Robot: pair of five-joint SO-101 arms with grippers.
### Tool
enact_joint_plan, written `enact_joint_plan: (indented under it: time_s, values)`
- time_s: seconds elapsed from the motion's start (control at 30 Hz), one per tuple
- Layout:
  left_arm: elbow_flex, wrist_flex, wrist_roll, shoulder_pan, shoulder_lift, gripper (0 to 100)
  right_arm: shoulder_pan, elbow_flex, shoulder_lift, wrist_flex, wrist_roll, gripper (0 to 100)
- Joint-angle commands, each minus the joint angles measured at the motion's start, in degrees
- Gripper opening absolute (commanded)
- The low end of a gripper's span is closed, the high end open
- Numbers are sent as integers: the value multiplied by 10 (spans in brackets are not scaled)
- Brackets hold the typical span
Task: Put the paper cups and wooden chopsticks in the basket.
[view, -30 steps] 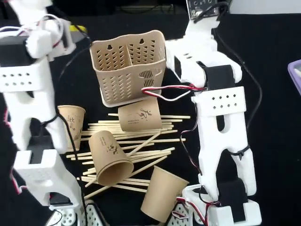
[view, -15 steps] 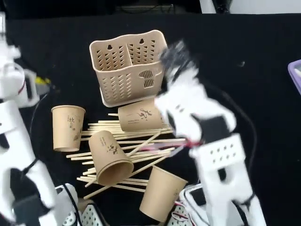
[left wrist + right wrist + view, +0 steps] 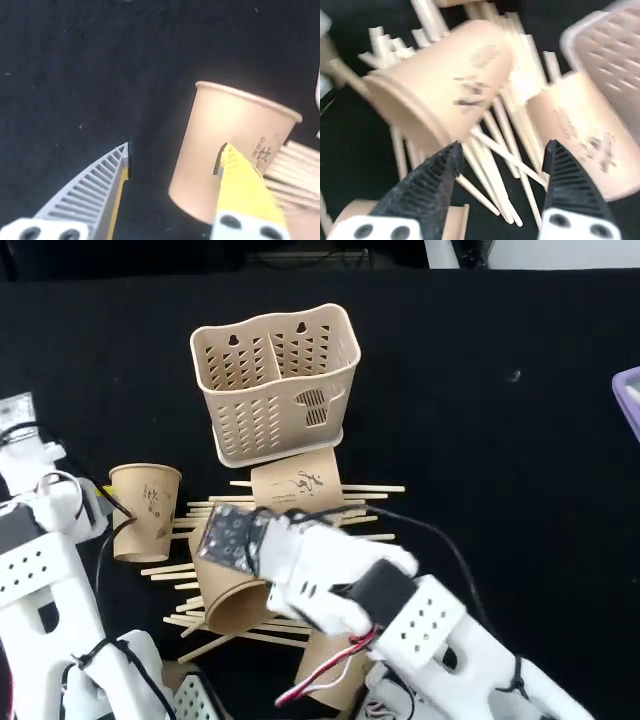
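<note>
Moved: right arm (image 3: pixel 400 615) has swung from upright beside the basket down across the pile; left arm (image 3: pixel 40 560) has dropped lower at the left edge.
Chopsticks (image 3: pixel 200 506): loose heap flat on the surface, just in front of the basket, none inside.
Left cup (image 3: pixel 145 510): on its side at the heap's left end, mouth toward the far edge.
Lying cup (image 3: pixel 298 483): on its side on the chopsticks, right at the basket's foot.
Tipped cup (image 3: pixel 232 595): on its side on the heap, mouth toward the near edge, partly under the right arm.
Fourth cup (image 3: pixel 325 680): near edge, mostly hidden by the right arm.
Basket (image 3: pixel 260 420): upright, two compartments, behind the heap.
Right gripper (image 3: pixel 505 145): jaws spread, holding nothing, above the chopsticks between the tipped cup and the lying cup.
Left gripper (image 3: pixel 174 146): jaws spread, holding nothing, one finger in front of the left cup; contact not discernible.
Surface (image 3: pixel 480 440): black.
</note>
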Motion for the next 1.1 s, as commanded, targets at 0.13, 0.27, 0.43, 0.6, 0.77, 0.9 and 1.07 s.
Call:
enact_joint_plan:
  time_s: [0.13, 0.27, 0.43, 0.6, 0.77, 0.9, 1.07]
  values:
    - [22, -26, 127, 0, -18, 288, -47, 8, 15, -17, 5, 269]
    - [34, -28, 133, 0, -18, 288, -49, 22, 14, -32, 4, 269]
    - [44, -28, 133, 0, -18, 288, -50, -23, 9, 25, 4, 269]
    - [44, -28, 133, 0, -18, 288, -86, -75, -1, 67, -18, 269]
    - [44, -27, 133, -1, -18, 288, -146, -55, 12, 5, -70, 269]
    - [70, -27, 133, 7, -18, 288, -148, -20, 39, -71, -92, 269]
    - [103, -23, 83, 113, -18, 288, -149, -15, 70, -111, -101, 269]
